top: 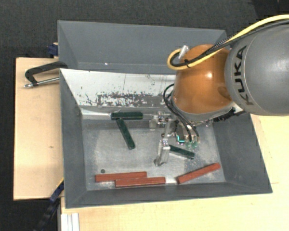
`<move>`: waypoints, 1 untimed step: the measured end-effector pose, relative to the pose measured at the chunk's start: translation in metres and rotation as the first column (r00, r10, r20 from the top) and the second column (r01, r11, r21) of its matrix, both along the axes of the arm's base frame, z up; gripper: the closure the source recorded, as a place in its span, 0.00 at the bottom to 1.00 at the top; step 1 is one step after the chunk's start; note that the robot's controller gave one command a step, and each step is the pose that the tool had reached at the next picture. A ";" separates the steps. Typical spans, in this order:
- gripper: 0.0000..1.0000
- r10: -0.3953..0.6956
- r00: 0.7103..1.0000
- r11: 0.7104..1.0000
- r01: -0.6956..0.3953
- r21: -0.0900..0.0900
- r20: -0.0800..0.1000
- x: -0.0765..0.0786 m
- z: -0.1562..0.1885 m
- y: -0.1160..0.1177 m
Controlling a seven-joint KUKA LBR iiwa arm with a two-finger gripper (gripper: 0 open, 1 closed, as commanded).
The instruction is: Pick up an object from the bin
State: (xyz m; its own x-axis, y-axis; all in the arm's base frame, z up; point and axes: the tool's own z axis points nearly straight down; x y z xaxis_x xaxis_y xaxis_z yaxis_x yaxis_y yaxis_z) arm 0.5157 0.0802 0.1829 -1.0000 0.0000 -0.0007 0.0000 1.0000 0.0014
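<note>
My gripper (pixel 176 149) hangs below the arm's orange cover, right of the bin's middle. Its fingers stand open, one metal fingertip (pixel 160 159) low on the floor to the left. A short dark green stick (pixel 181 152) lies flat on the floor between the fingers, running left to right. Whether either finger touches it I cannot tell. A red-brown stick (pixel 198 173) lies aslant just in front of the gripper, near the front right corner.
Two more dark green sticks lie left of the gripper, one (pixel 126 115) along the back wall and one (pixel 125 134) slanting down from it. Two red-brown sticks (pixel 121 177) (pixel 140 181) lie side by side along the front wall.
</note>
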 end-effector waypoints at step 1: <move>0.00 0.076 0.997 0.997 -0.076 0.000 0.011 0.048 -0.035 0.017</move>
